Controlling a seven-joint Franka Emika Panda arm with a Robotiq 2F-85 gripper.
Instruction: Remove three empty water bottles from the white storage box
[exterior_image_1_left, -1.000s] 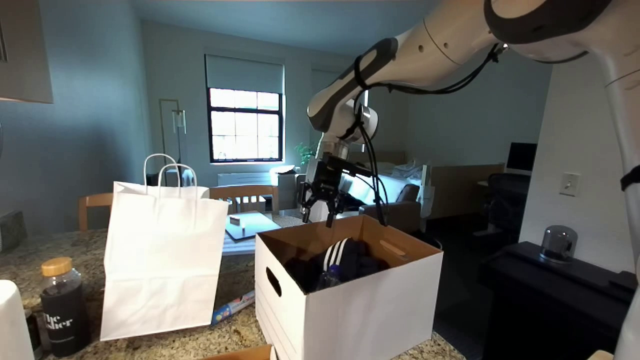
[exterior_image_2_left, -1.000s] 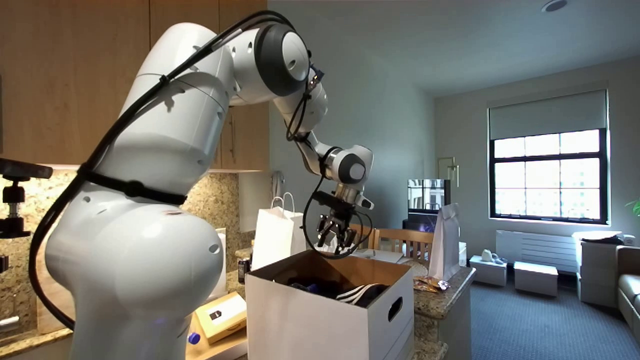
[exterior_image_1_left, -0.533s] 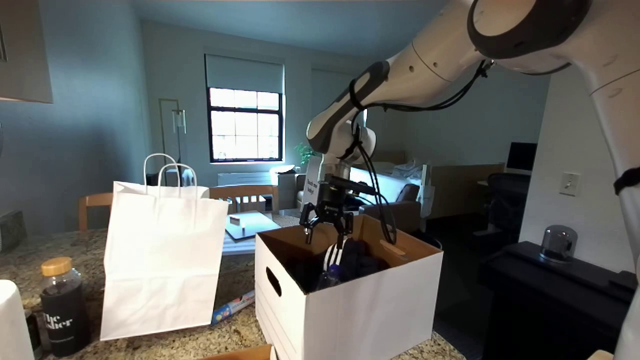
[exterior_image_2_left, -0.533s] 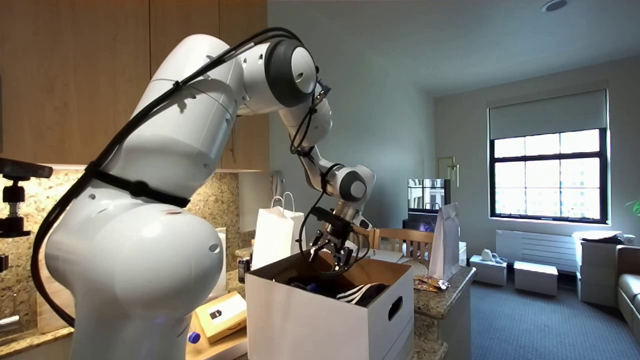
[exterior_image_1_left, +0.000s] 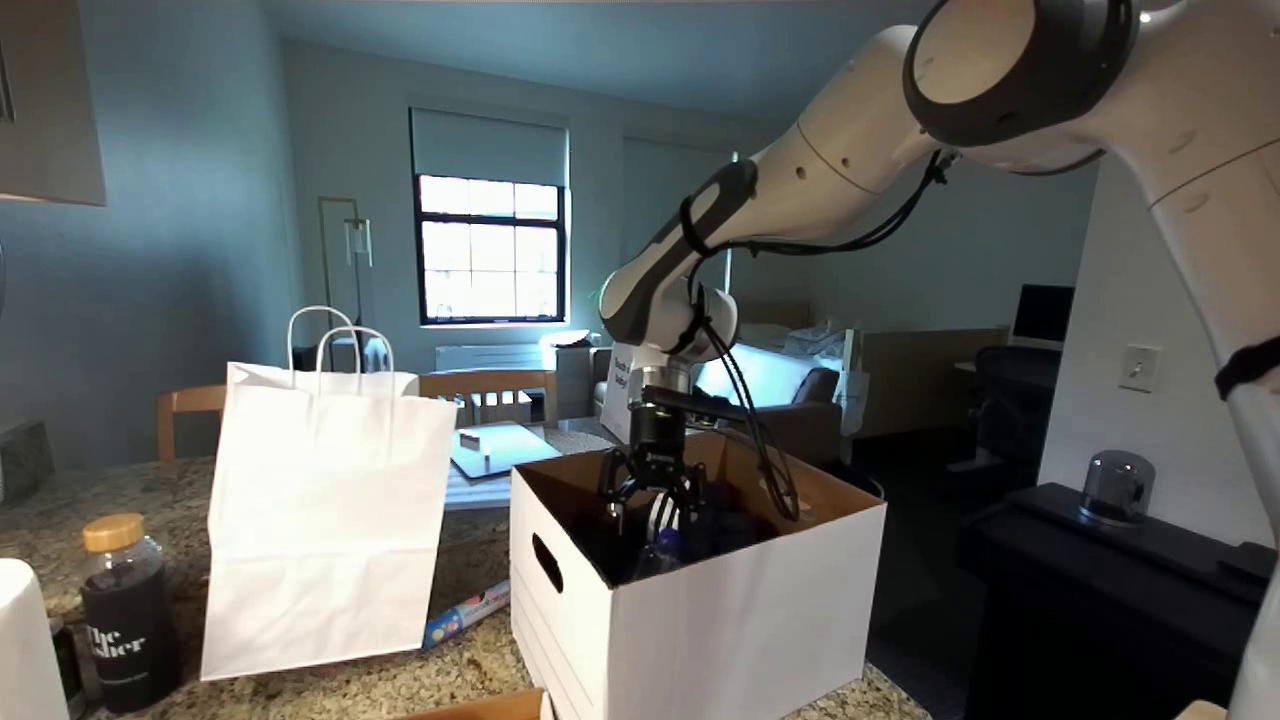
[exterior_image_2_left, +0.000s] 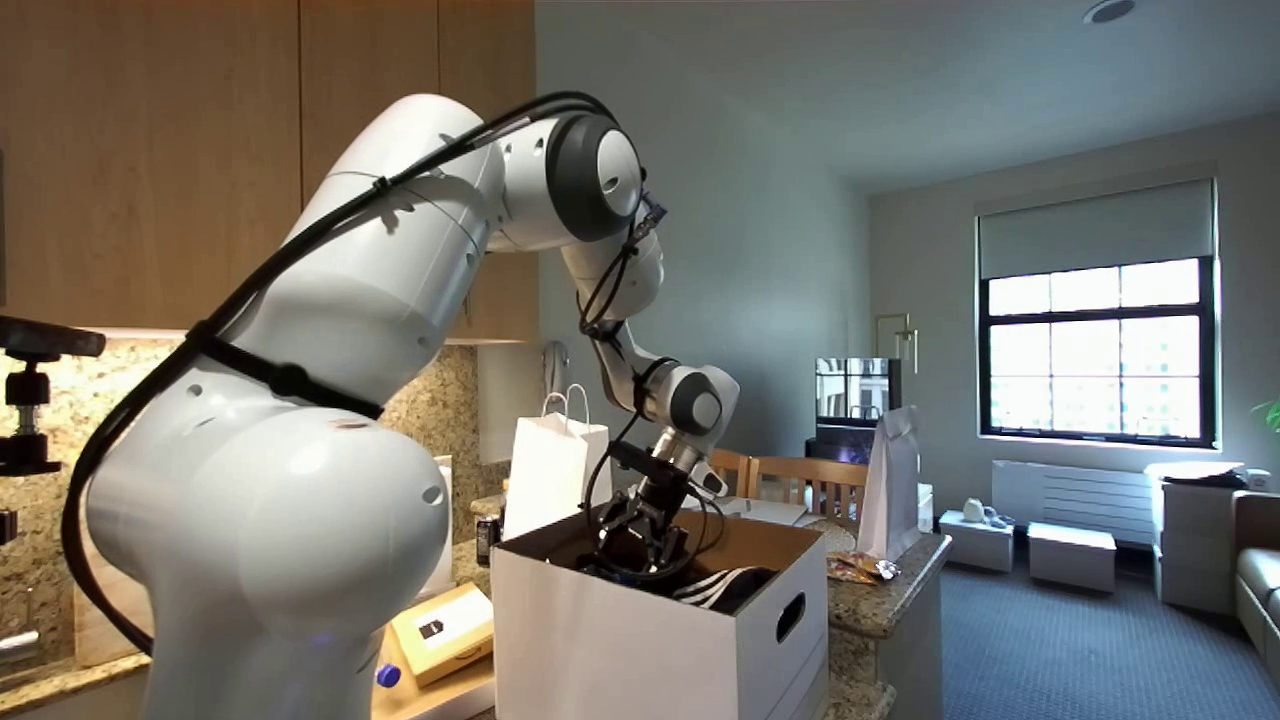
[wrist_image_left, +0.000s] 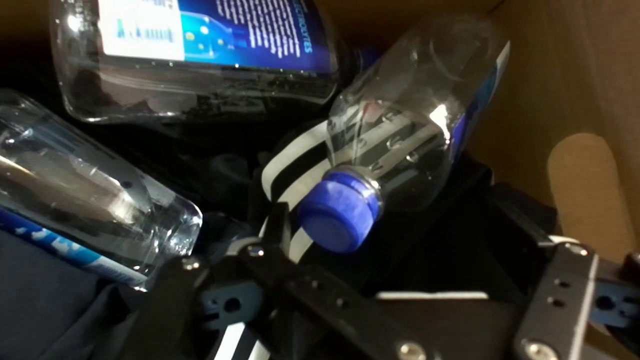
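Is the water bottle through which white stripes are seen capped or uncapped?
Capped: in the wrist view, a blue cap closes the water bottle. How tightly, I cannot tell.

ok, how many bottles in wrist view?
3, all in the white box: upper bottle at top edge, left bottle at left edge, third bottle right of centre. More may be hidden.

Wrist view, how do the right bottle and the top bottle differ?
The top bottle shows its label broadly, the right bottle nearly edge-on. The right bottle's blue cap shows plainly; the top bottle's neck end is partly hidden. Both are clear, with blue on the label.
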